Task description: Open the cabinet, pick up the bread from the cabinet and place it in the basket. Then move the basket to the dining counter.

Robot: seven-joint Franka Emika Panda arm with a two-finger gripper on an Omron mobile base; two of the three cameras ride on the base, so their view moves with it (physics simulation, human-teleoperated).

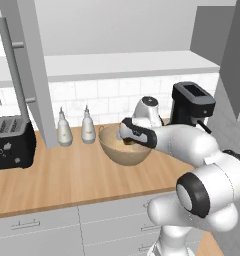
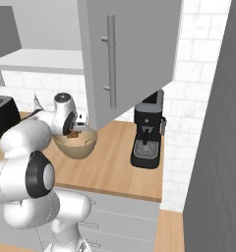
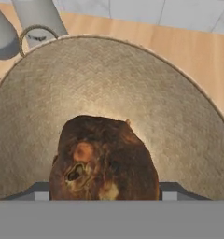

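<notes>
Reaches forward from the base, elbow bent, forearm angled left toward the far wall. Wrist turned down, gripper [image 1: 128,142] pointing steeply downward, low above the tabletop. Jaws spread wide, fingertips [image 3: 41,193] at either side.

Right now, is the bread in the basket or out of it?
In. The hand view shows the bread held between the fingers within the basket's speckled inside, its rim curving all around, with the gripper right over it.
</notes>
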